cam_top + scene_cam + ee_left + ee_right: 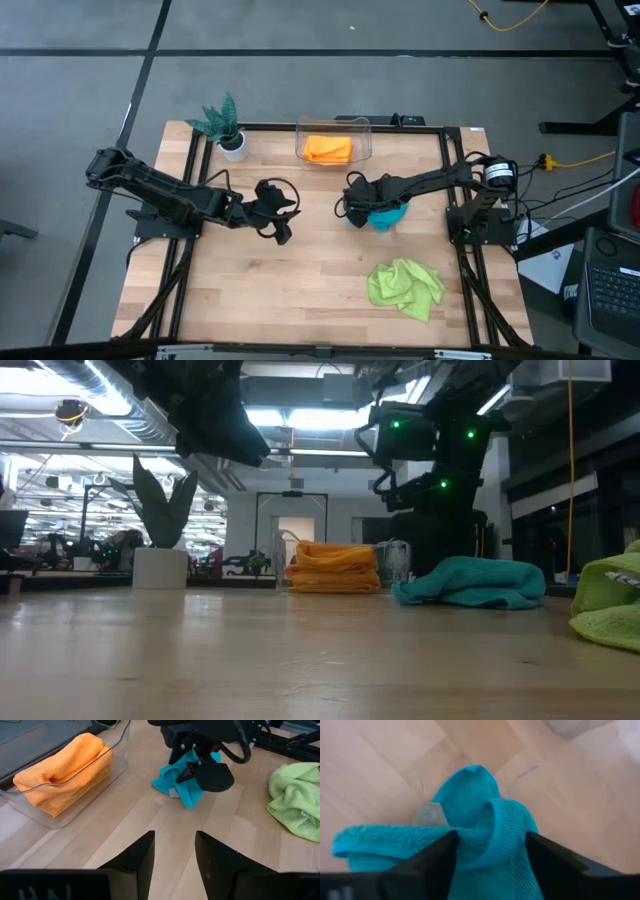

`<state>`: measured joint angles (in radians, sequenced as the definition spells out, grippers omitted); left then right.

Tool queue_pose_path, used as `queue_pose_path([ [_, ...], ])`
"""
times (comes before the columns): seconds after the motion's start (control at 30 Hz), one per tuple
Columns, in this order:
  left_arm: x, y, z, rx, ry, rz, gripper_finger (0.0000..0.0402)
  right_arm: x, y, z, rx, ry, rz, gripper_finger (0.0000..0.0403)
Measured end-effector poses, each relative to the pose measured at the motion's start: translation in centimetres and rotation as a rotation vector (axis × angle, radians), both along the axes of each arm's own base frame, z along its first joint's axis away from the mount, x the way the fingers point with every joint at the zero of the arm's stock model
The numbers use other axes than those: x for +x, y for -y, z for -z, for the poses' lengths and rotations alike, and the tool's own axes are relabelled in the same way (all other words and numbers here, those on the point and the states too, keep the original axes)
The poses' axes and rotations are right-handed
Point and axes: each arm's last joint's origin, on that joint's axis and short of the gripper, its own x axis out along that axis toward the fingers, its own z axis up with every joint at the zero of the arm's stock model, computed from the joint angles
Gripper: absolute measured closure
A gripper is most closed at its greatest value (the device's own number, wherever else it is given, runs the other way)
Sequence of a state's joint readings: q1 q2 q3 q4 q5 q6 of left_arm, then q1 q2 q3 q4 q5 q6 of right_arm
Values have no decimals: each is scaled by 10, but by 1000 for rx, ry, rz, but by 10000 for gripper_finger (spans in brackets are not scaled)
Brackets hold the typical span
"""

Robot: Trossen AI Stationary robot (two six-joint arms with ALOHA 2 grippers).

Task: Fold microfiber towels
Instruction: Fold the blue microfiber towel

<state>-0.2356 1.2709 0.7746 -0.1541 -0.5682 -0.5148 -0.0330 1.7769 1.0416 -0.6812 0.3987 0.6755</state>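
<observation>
A crumpled teal towel (388, 215) lies right of the table's centre, and my right gripper (490, 840) is down on it from above, fingers open. A raised fold of the towel (485, 815) stands between them. My left gripper (175, 837) hangs open over bare wood left of centre (280, 225), pointing toward the teal towel (182, 790) and holding nothing. A crumpled lime green towel (405, 287) lies near the front right. Folded orange towels (328, 148) sit in a clear bin at the far edge. My right gripper comes at the teal towel from above, slanting down. Its two fingers (437, 857) stand on either side of a humped fold (492, 827) near the towel's middle, and the cloth fills the gap between them. The towel lies bunched on the table (470, 582).
The clear bin (107, 757) with the orange towels stands at the far middle. A small green plant in a white pot (225, 125) stands at the far left. Bare wood (300, 290) lies across the front and centre of the table.
</observation>
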Motion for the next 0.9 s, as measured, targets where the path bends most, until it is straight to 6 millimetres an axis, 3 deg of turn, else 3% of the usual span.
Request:
queue_pose_path([
  [0.23,0,0,0,1,-1,0,269,11,-2,-15,-64,49,-57,298],
  [0.37,0,0,1,0,-2,-8,269,28,-16,-34,-87,108,-188,385],
  [0.47,-1,0,2,-2,-15,-12,269,37,-28,-51,-93,134,-258,392],
  [0.63,-2,3,2,-30,-3,-20,269,39,-37,-68,-198,130,-216,390],
  [0.9,-4,12,3,-34,-8,14,269,24,-33,-61,-143,40,-94,352],
])
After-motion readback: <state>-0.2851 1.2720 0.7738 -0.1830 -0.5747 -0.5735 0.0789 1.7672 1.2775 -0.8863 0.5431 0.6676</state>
